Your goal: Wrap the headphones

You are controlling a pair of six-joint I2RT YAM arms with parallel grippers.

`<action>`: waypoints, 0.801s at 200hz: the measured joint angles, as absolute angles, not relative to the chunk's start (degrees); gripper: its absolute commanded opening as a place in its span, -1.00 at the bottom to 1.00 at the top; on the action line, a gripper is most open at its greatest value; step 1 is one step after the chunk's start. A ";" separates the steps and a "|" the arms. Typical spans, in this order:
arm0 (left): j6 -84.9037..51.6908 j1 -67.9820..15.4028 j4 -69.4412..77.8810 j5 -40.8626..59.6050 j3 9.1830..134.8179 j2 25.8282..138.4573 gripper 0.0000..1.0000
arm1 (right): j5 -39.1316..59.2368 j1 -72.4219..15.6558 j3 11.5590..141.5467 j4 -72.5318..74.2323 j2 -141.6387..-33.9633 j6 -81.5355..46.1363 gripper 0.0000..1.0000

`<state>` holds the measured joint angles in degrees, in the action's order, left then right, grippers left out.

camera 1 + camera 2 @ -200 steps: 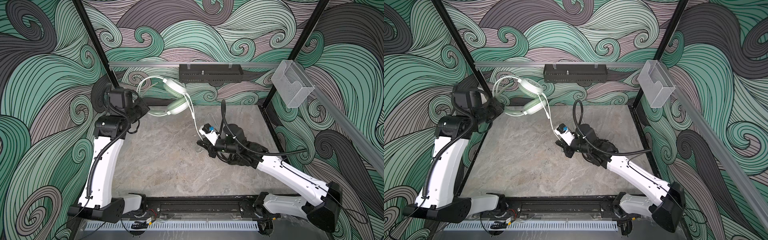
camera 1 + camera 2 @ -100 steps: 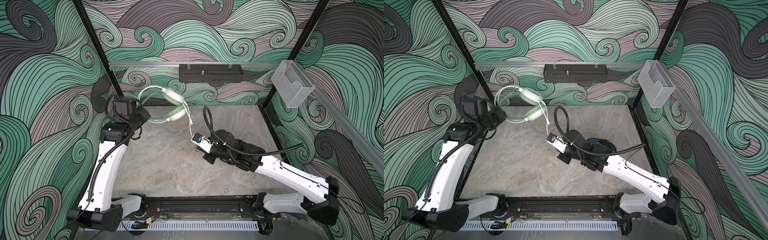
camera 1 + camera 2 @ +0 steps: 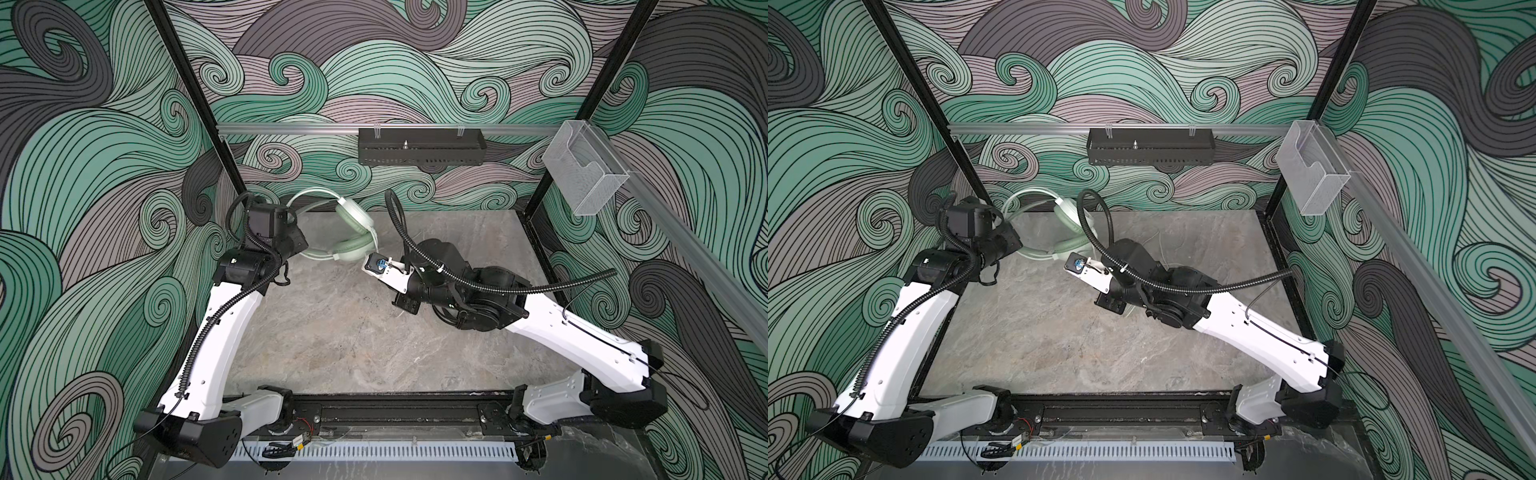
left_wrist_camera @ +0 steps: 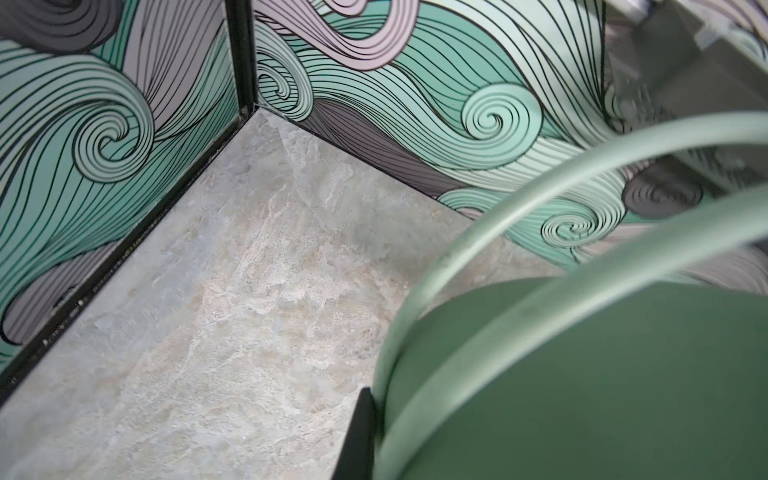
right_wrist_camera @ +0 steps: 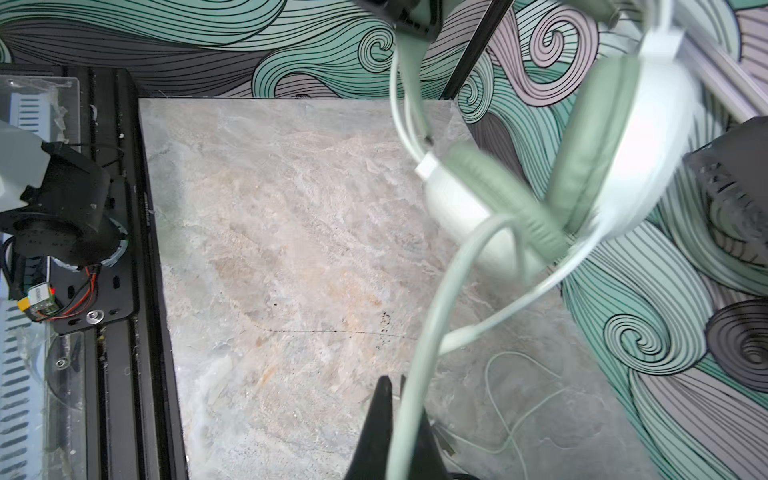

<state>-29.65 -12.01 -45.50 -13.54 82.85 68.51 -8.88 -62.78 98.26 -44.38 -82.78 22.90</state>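
Mint-green headphones (image 3: 353, 214), blurred; left pincer (image 3: 300, 246) clenched on headband (image 4: 519, 187), mostly hidden; right pincer (image 5: 401, 424) clenched on cable (image 5: 428, 332)

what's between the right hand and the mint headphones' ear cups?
Just the cable of the mint headphones, running from the shut right hand up to the ear cups. Nothing else sits in that gap. The right wrist view shows it.
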 measured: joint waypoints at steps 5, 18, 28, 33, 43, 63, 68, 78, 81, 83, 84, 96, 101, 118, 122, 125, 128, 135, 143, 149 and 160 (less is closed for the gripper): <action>-28.08 -12.62 -45.56 -13.56 82.85 68.55 -1.00 | -9.32 -62.76 100.03 -45.34 -83.55 23.83 -1.00; -24.16 -13.93 -45.95 -13.23 82.85 68.71 -1.00 | -10.61 -62.76 104.44 -47.83 -85.67 26.26 -1.00; -21.63 -14.68 -46.48 -12.43 82.87 68.93 -1.00 | -11.44 -62.72 106.74 -48.84 -87.00 28.08 -1.00; -20.47 -14.98 -46.81 -11.99 82.87 69.12 -1.00 | -11.86 -62.65 107.66 -49.30 -87.59 28.86 -1.00; -18.20 -15.57 -47.66 -10.85 82.91 69.49 -1.00 | -12.91 -62.61 109.10 -50.22 -88.75 30.37 -1.00; -14.33 -16.36 -49.74 -8.36 83.02 70.24 -1.00 | -15.53 -62.41 109.95 -51.13 -90.11 32.95 -1.00; -13.32 -16.60 -50.22 -7.79 83.02 70.30 -1.00 | -16.19 -62.28 109.95 -51.42 -90.32 33.34 -1.00; -11.14 -17.04 -51.16 -6.74 83.02 70.41 -1.00 | -17.52 -61.93 109.95 -51.72 -90.61 33.98 -1.00; -10.76 -17.17 -51.35 -6.57 83.02 70.41 -1.00 | -17.89 -61.80 109.95 -51.75 -90.65 34.06 -1.00; -10.46 -17.28 -51.51 -6.35 83.02 70.41 -1.00 | -18.20 -61.73 109.95 -51.77 -90.70 34.11 -1.00; -10.26 -17.34 -51.59 -6.31 83.02 70.41 -1.00 | -18.31 -61.71 109.97 -51.77 -90.70 34.13 -1.00; -7.99 -18.22 -52.31 -5.08 83.02 70.35 -1.00 | -20.16 -61.32 109.97 -51.86 -90.78 34.33 -1.00; -7.01 -18.50 -52.58 -4.43 83.02 70.28 -1.00 | -20.88 -61.10 109.95 -51.92 -90.78 34.35 -1.00; -4.23 -19.20 -53.12 -1.65 82.83 69.87 -1.00 | -23.05 -60.45 110.19 -52.18 -90.78 34.30 -1.00; -3.70 -19.40 -53.12 -0.91 82.67 69.65 -1.00 | -23.33 -60.34 110.26 -52.21 -90.80 34.28 -1.00; -3.27 -19.46 -53.12 -0.38 82.54 69.45 -1.00 | -23.64 -60.18 110.32 -52.23 -90.80 34.22 -1.00; -2.94 -19.59 -53.12 0.19 82.37 69.21 -1.00 | -23.81 -60.07 110.39 -52.27 -90.80 34.15 -1.00; -2.22 -19.75 -53.12 1.50 81.93 68.64 -1.00 | -24.23 -59.83 110.56 -52.40 -90.80 34.00 -1.00; -1.78 -19.99 -53.10 2.70 81.49 67.99 -1.00 | -24.71 -59.51 110.74 -52.60 -90.78 33.71 -1.00; -1.50 -20.05 -53.10 3.70 81.17 67.51 -1.00 | -24.99 -59.24 110.78 -52.64 -90.78 33.43 -0.98; -1.50 -20.16 -52.88 5.39 80.58 66.70 -1.00 | -25.15 -58.78 110.83 -52.80 -90.78 32.77 -0.94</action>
